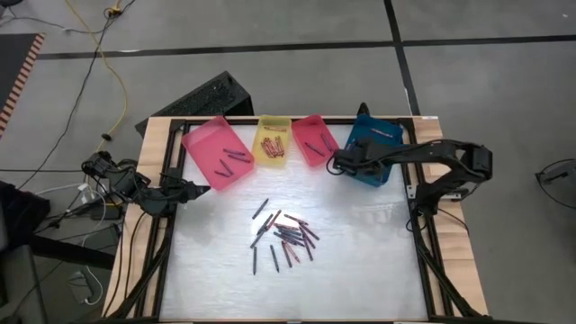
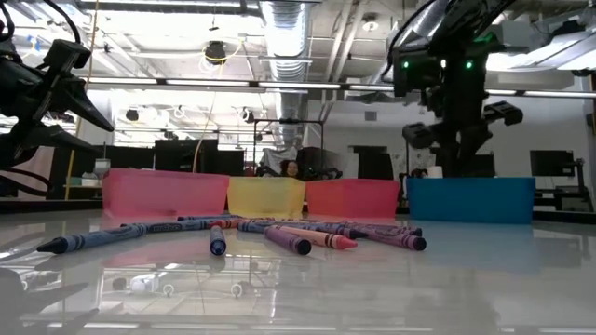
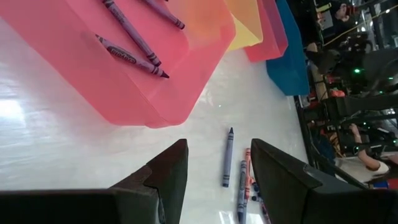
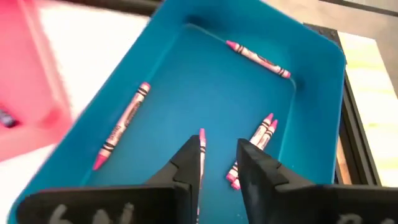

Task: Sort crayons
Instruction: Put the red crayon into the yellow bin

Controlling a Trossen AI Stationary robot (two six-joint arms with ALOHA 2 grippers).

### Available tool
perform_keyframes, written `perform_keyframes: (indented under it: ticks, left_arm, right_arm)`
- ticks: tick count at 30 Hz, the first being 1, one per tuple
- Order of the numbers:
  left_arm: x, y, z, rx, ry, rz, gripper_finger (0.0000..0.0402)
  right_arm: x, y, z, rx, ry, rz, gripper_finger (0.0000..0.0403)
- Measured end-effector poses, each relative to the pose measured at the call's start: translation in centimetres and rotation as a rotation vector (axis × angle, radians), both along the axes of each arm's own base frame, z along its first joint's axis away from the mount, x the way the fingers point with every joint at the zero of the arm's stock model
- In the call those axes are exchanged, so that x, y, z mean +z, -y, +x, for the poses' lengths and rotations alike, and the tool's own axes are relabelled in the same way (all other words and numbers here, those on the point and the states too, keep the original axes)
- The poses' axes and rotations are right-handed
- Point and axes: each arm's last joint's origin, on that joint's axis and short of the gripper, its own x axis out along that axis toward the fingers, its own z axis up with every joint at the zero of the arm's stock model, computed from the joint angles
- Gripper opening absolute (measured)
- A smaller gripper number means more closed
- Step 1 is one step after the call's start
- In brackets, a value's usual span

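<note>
My right end effector (image 4: 217,158) hangs over the blue tray (image 1: 373,148) at the upper right of the high view, fingers parted, with a pink crayon (image 4: 201,163) lying along the inner face of one finger. I cannot tell whether it is dropping free or clings to that finger; I would judge this the release of one more pink stick. Below it, the blue tray already holds several pink crayons (image 4: 121,124).

My left end effector (image 3: 217,180) waits at the left of the high view, fingers spread and empty, just beside the pink tray (image 1: 216,151), looking toward a dark blue crayon (image 3: 227,155) on the tabletop (image 1: 360,261).

Sorted so far, as I read it: purple crayons (image 3: 130,37) in the pink tray, a good cluster of red ones in the yellow tray (image 1: 273,142), a few dark sticks in the red tray (image 1: 315,139), and the pinks in the blue tray.

Left to do: a loose pile of crayons (image 1: 283,236) sits at the centre of the high view, more than a dozen by my count, mixed dark blue, purple, pink and red. I judge the job past its start but far from finished.
</note>
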Motion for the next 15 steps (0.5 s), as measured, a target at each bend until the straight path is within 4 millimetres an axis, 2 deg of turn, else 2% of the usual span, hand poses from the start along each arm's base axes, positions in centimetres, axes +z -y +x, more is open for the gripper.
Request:
perform_keyframes:
  ticks: [4,7,10,15]
  left_arm:
    - [0.0,0.0,0.0,0.010,0.004,0.007,0.0165]
    - [0.0,0.0,0.0,0.014,0.005,0.009,0.0165]
    - [0.0,0.0,0.0,0.014,0.005,0.009,0.0165]
    - [0.0,0.0,0.0,0.003,-0.004,0.031,0.0165]
  right_arm:
    - [1.4,-0.2,-0.6,0.007,0.073,-0.021,0.0108]
    - [2.5,-0.7,-0.7,0.085,0.135,-0.023,0.0108]
    - [4.0,-1.5,-0.2,0.241,0.231,-0.010,0.0108]
    - [7.0,-3.9,1.5,0.592,0.504,-0.007,0.0107]
